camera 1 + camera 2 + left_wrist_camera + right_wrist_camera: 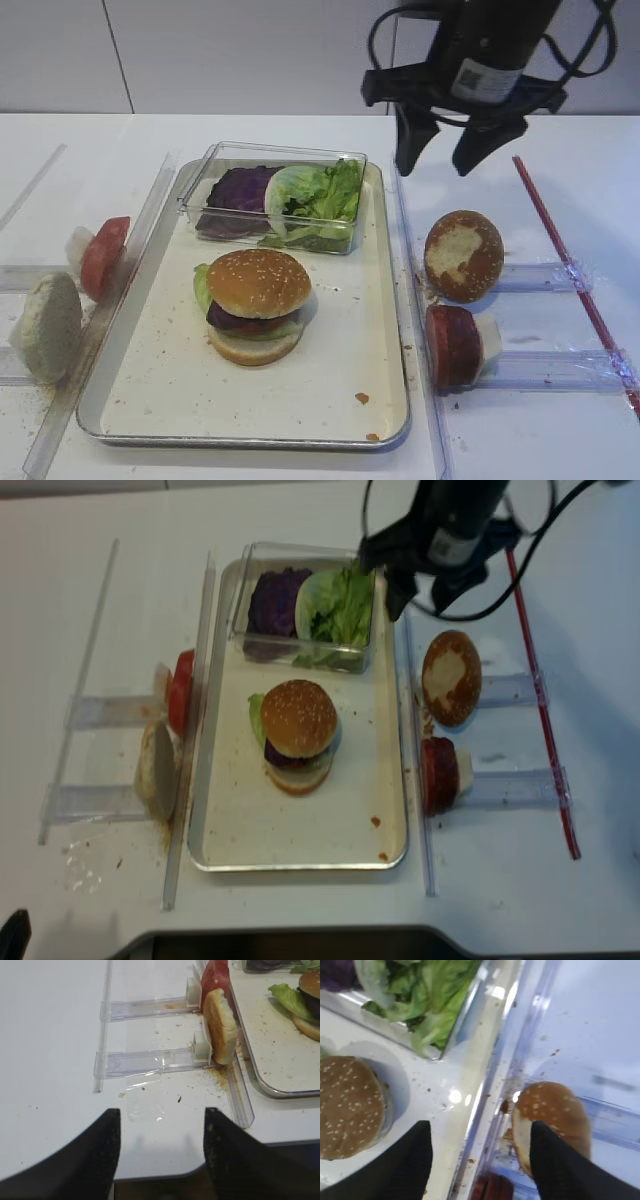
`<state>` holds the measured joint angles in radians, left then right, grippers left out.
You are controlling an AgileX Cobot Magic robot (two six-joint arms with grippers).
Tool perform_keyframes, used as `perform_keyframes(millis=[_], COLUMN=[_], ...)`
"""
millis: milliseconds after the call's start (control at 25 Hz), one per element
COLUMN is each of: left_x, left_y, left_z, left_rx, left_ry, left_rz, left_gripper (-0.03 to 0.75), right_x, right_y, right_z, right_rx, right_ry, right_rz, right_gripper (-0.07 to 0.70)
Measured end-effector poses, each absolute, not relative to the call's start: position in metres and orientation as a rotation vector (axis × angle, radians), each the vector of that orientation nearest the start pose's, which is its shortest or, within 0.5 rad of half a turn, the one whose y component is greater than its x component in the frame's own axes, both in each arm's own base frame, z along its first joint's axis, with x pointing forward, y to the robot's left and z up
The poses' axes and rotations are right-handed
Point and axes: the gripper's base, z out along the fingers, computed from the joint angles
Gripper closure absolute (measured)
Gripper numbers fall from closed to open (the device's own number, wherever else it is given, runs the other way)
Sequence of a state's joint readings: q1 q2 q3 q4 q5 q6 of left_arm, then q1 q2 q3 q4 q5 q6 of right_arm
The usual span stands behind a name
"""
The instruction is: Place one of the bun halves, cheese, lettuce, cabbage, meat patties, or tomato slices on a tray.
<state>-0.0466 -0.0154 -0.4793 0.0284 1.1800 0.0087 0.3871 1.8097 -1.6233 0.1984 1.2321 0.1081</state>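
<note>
Counting for you: one tray, one stacked burger with sesame bun top, one clear box holding cabbage and lettuce. Right rack: one white-patched bun, one meat patty. Left rack: one tomato slice, one pale bun bottom. Your right gripper hangs empty, jaws wide apart, above the tray's right rim; its label is unreadable. Your left gripper: jaws apart, empty

Tray: shiny metal rim, matt cream surface (crumb-speckled). Salad box: clear glossy plastic. Table: smooth white.
</note>
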Motion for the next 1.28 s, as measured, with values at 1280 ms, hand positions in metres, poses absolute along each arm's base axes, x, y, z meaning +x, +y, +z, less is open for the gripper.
perform_keyframes(millis=[1280], left_x=[-0.01], left_y=[0.003], left_z=[0.262], left_rx=[0.057], left_ry=[2.168], left_rz=[0.013], left_gripper=[0.357], right_x=[0.189], right_y=[0.018], right_z=[0.327], right_rx=[-0.155], right_ry=[2.811], right_rz=[0.166], right_gripper=[0.184])
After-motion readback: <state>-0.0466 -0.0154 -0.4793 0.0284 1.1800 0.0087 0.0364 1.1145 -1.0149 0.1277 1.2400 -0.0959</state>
